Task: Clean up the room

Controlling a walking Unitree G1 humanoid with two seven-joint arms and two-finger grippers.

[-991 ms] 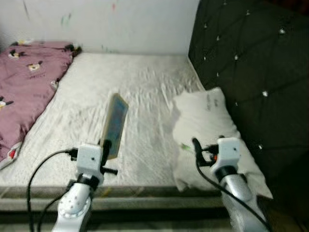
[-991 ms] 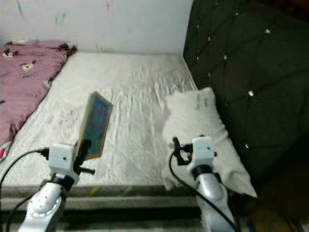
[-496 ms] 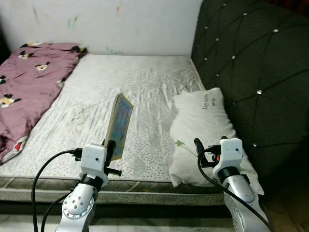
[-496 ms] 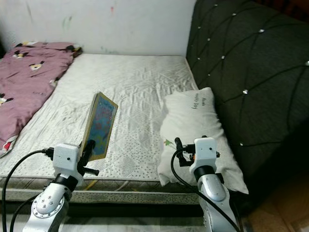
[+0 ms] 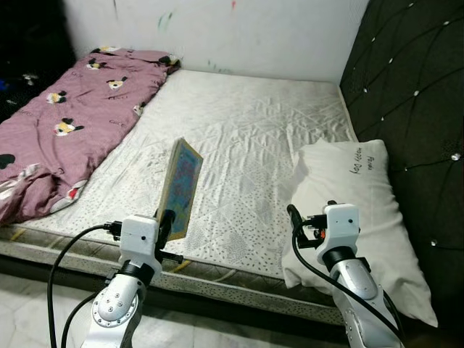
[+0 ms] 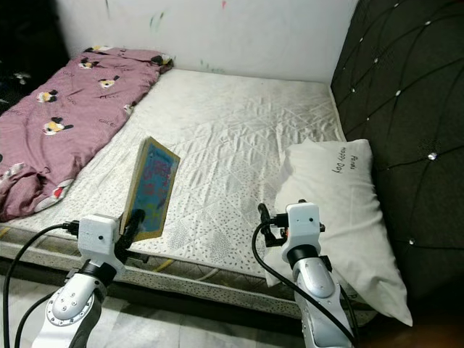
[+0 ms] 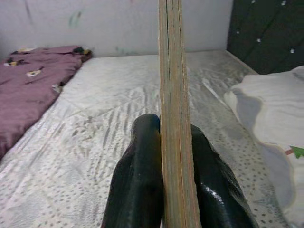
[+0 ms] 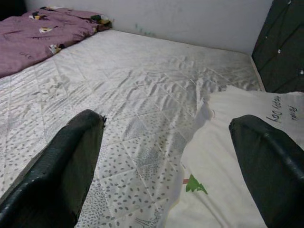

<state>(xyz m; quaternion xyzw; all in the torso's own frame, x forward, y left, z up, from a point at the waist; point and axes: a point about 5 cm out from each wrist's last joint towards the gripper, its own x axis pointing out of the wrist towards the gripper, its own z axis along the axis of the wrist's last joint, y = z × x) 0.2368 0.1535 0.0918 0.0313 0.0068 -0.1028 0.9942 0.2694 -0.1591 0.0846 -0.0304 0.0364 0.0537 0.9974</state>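
A thin colourful picture book stands upright on edge above the mattress's near edge, held at its lower end by my left gripper, which is shut on it. In the left wrist view the book's spine runs between the two black fingers. My right gripper hovers open over the near right of the mattress, beside the white pillow. In the right wrist view its fingers stand wide apart with nothing between them.
A white mattress lies on a dark bed base against a white wall. A pink cartoon-print blanket is bunched on the left side. A dark tufted headboard rises on the right. Tiled floor runs along the near edge.
The camera has turned left, so the bed sits further right in view and more blanket and floor show. Both grippers have shifted and turned a little; the book stays held.
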